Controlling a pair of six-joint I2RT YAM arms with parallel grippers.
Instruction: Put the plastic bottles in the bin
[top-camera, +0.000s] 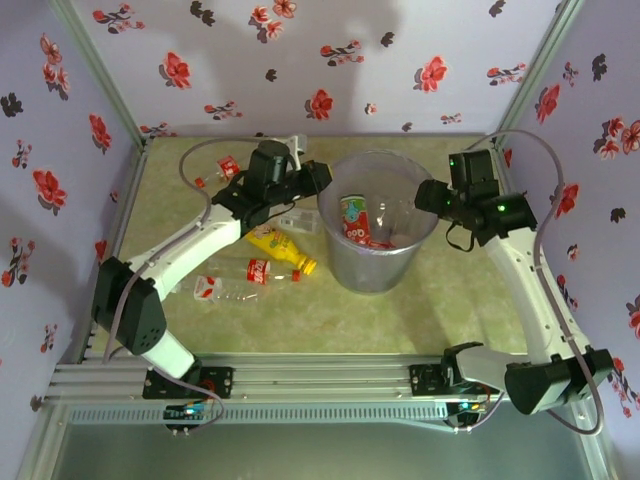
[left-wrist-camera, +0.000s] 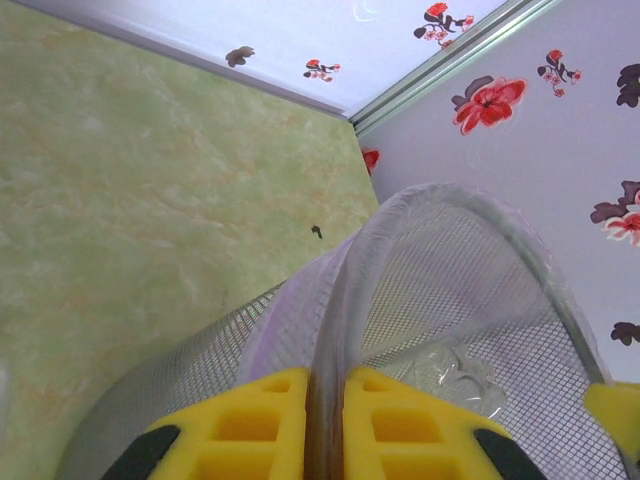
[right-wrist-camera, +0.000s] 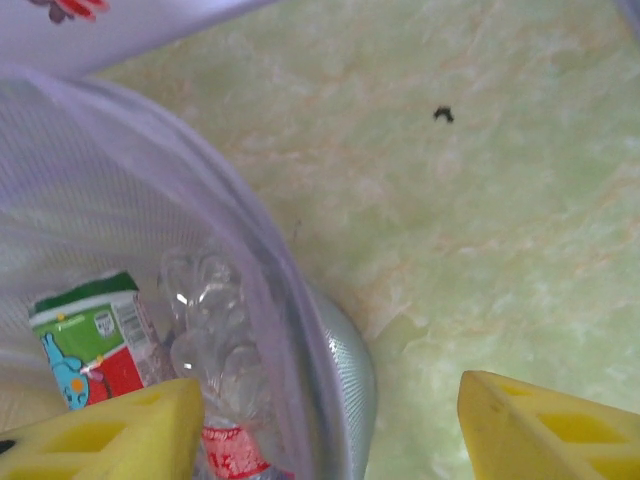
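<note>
The bin (top-camera: 378, 262) stands mid-frame on the table (top-camera: 450, 300) with bottles (top-camera: 355, 222) inside. A yellow bottle (top-camera: 280, 247) and a clear bottle (top-camera: 240, 278) lie to its left. The left hand (left-wrist-camera: 325, 410) pinches its rim. The right hand (right-wrist-camera: 330, 425) straddles the rim, wide.

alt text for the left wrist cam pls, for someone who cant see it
The left gripper, yellow jaws shut, pinches the rim of the translucent mesh-walled bin, seen close up. A crushed clear bottle lies inside the bin; beyond it are the green marbled table and a flowered wall.
</note>
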